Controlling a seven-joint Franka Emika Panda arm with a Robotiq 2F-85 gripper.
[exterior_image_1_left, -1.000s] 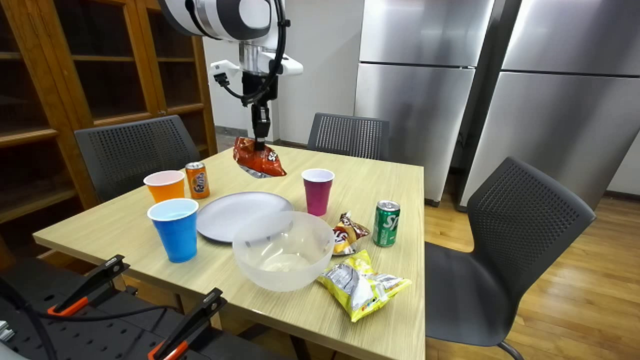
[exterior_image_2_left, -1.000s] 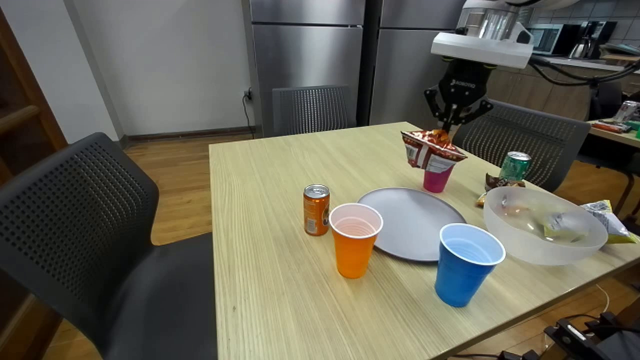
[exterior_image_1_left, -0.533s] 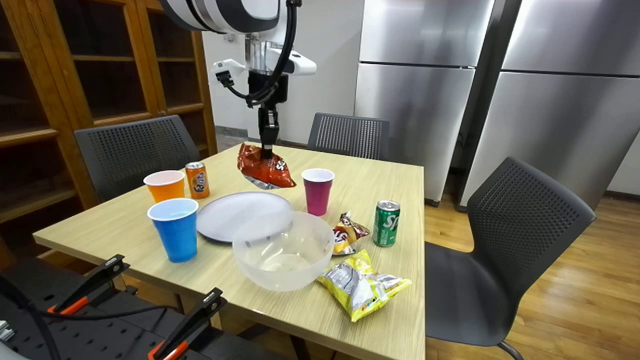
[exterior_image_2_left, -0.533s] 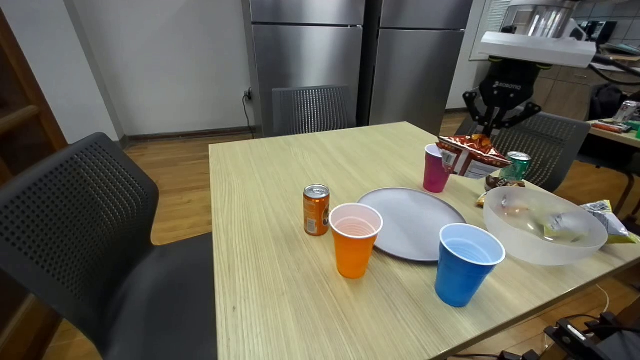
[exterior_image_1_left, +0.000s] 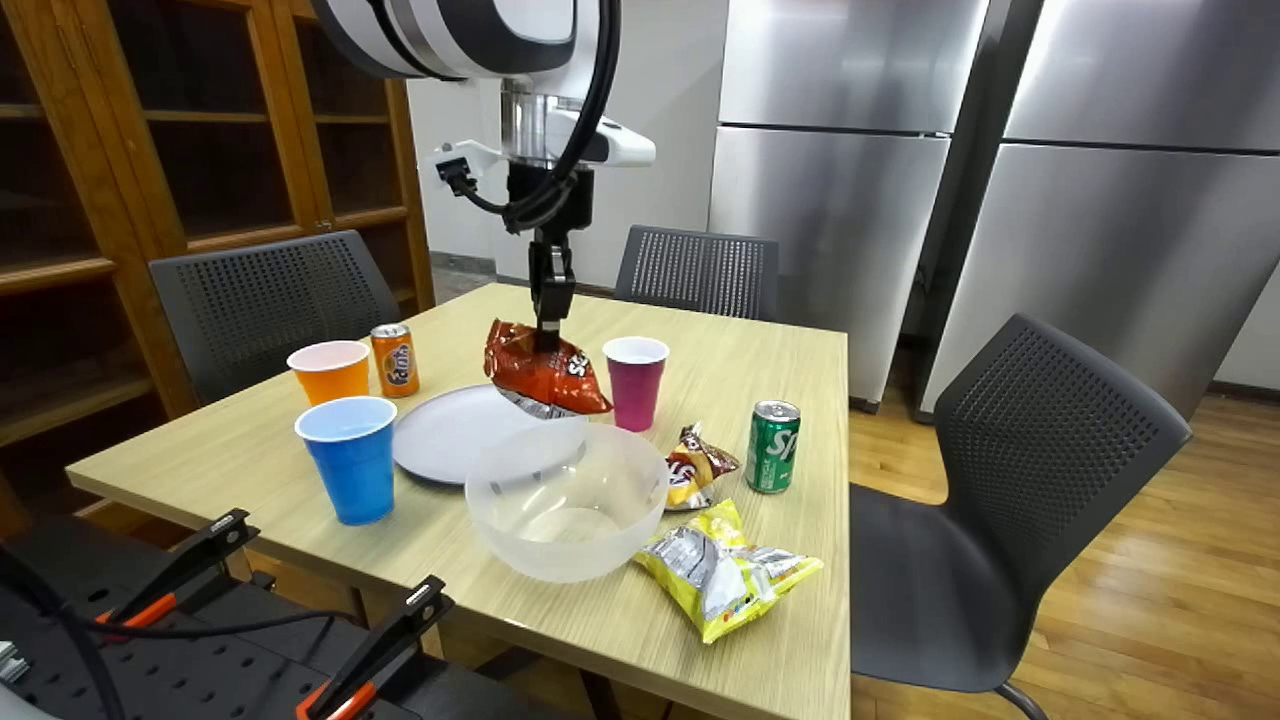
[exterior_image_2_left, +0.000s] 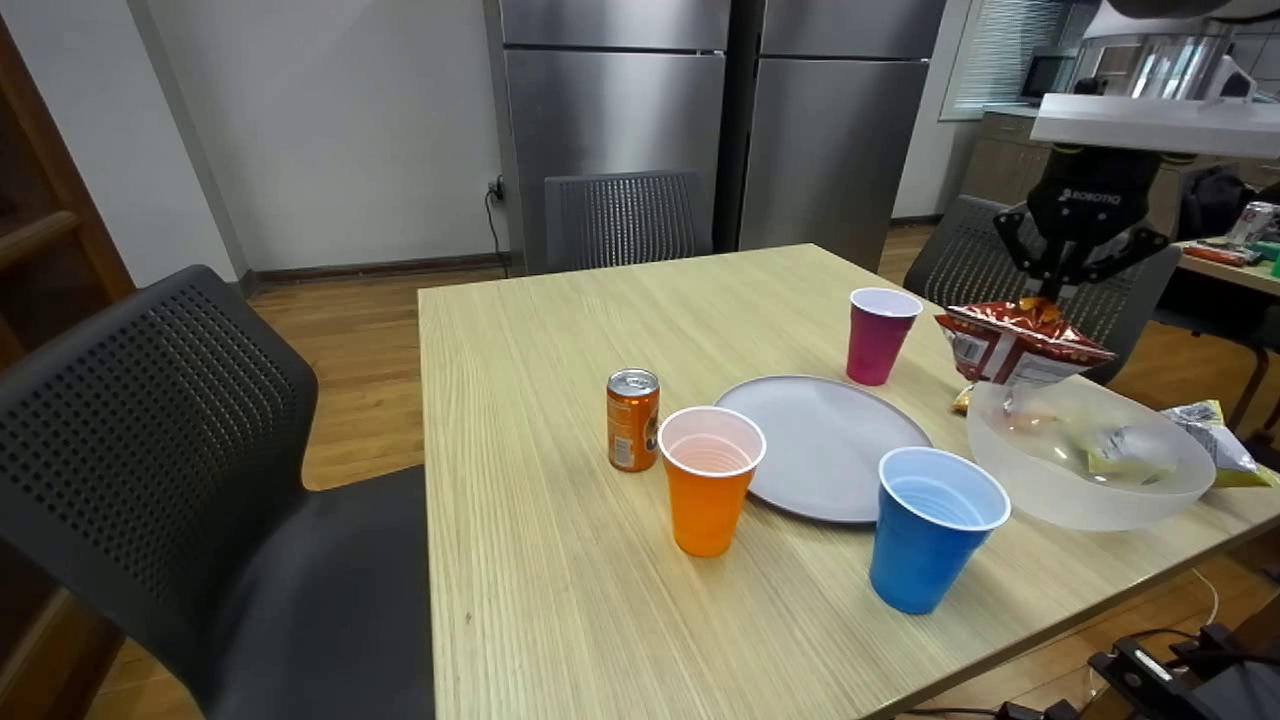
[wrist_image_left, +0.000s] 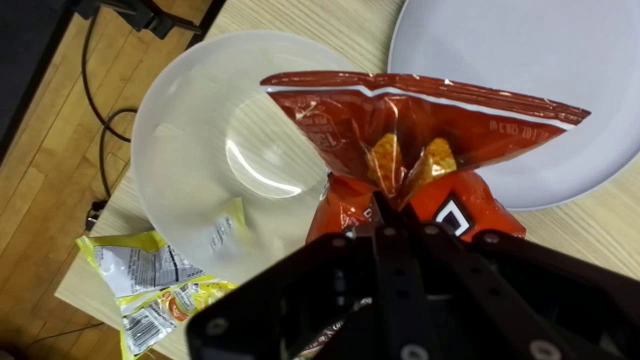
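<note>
Now lower in an exterior view, the red chip bag (exterior_image_1_left: 540, 378) has, in an exterior view, neared the frosted bowl (exterior_image_2_left: 1090, 508), and in wrist view overlaps its rim, tool (wrist_image_left: 394, 204) clamped on it: carry apparently well along.

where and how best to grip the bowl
I'd pinch the bowl by its rim from above, jaws astride the wall: it sits mouth up. Choose the upper-left stretch in the wrist view, away from plate and yellow bag. The gripper must first release the red bag.
</note>
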